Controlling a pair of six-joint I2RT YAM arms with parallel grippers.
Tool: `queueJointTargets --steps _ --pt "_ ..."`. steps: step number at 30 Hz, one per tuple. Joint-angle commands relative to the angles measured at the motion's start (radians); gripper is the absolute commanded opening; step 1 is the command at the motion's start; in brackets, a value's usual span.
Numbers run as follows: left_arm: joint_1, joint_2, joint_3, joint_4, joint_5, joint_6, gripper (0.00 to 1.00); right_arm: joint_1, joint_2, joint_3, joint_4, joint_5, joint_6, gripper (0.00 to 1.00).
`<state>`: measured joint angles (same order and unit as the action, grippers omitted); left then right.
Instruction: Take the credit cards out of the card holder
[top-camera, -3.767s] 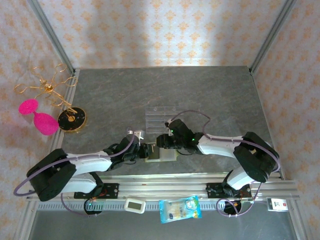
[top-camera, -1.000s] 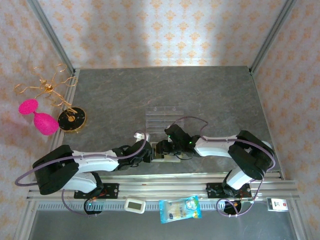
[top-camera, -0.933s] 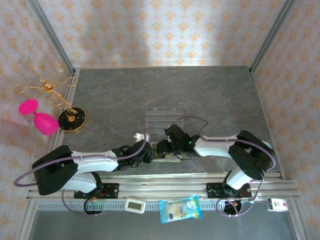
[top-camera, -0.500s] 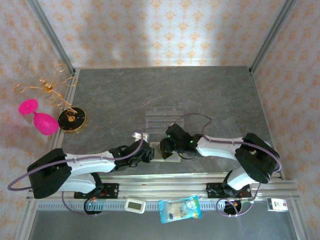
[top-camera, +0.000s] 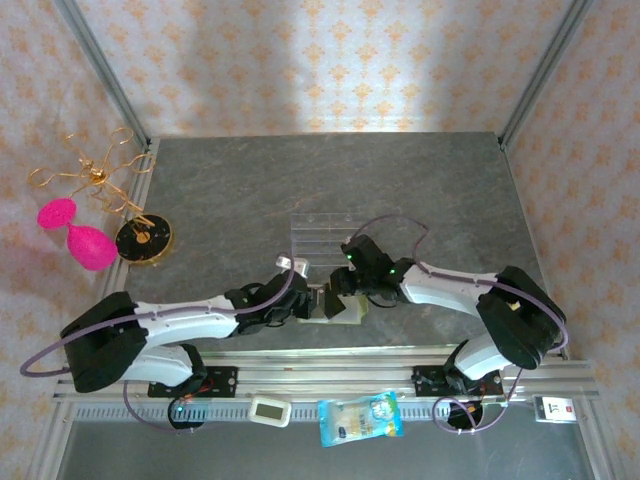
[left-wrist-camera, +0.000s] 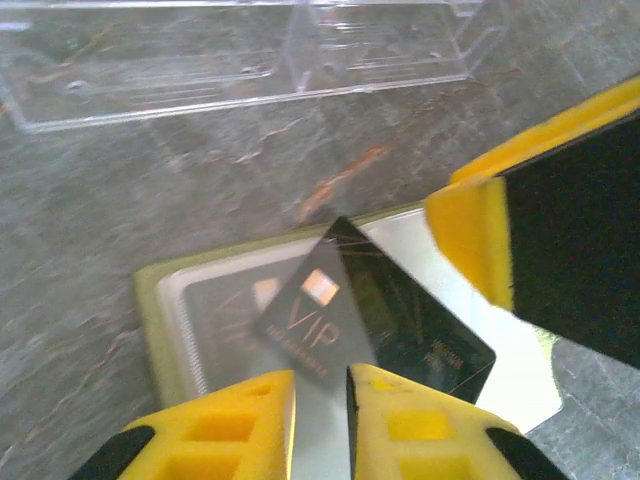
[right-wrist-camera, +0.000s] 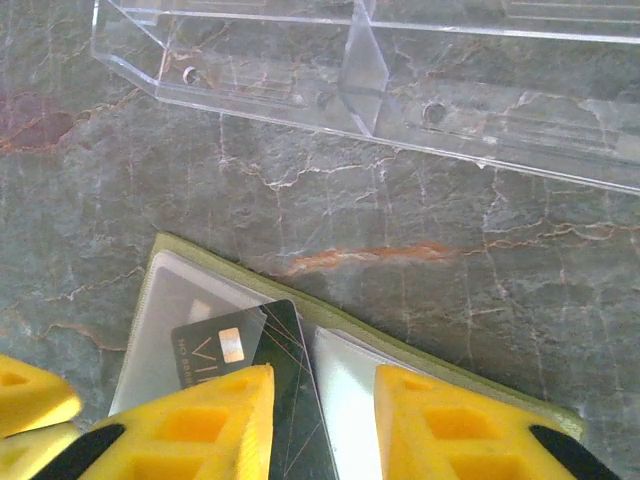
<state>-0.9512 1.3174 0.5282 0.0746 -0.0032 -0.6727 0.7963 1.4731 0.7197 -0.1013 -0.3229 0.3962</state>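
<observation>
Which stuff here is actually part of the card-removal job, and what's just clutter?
Job: card holder, dark VIP card, left end effector, right end effector.
Clutter: clear tray, gold wire stand, pink object, snack packet, small white device.

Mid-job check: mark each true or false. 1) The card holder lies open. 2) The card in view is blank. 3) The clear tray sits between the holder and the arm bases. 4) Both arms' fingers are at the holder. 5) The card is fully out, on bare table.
1) True: the card holder lies open.
2) False: the dark card reads VIP.
3) False: the clear tray lies on the holder's far side.
4) True: left fingers and right fingers are both there.
5) False: it lies tilted over the holder's pocket.
</observation>
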Motion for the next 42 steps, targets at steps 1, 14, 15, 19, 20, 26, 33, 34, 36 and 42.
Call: queueJointTargets --steps 1,14,15,19,20,26,33,34,36,42 --pt "-0.004 0.048 0.027 0.047 0.039 0.031 0.19 -0.006 0.005 0.011 -0.004 -0.076 -0.083 0.33" --pt "-0.004 0.176 0.018 0.069 0.046 0.015 0.04 -0.025 0.039 -0.057 0.045 -0.124 -0.072 0.37" --pt "-0.003 0.181 0.019 0.064 0.045 0.015 0.04 -0.024 0.042 -0.061 0.050 -0.127 -0.070 0.37" --pt "-0.003 0.205 0.021 0.050 0.049 0.013 0.01 -0.023 0.045 -0.081 0.092 -0.187 -0.058 0.37" --pt "-0.003 0.210 0.021 0.048 0.052 0.013 0.01 -0.023 0.047 -0.083 0.096 -0.193 -0.056 0.36" --pt "-0.004 0.205 0.014 0.047 0.058 0.010 0.00 -0.023 0.060 -0.097 0.126 -0.213 -0.038 0.24" --pt "-0.002 0.172 -0.015 0.034 0.049 -0.001 0.00 -0.062 -0.045 -0.144 0.098 -0.082 0.001 0.05" --pt "-0.002 0.171 -0.017 0.034 0.049 -0.003 0.00 -0.069 -0.063 -0.152 0.094 -0.071 0.000 0.04" --pt "-0.001 0.165 -0.020 0.031 0.049 -0.003 0.00 -0.079 -0.091 -0.162 0.085 -0.059 0.001 0.02" --pt "0.002 0.148 -0.025 0.034 0.051 -0.002 0.00 -0.107 -0.166 -0.180 0.077 -0.033 0.011 0.00"
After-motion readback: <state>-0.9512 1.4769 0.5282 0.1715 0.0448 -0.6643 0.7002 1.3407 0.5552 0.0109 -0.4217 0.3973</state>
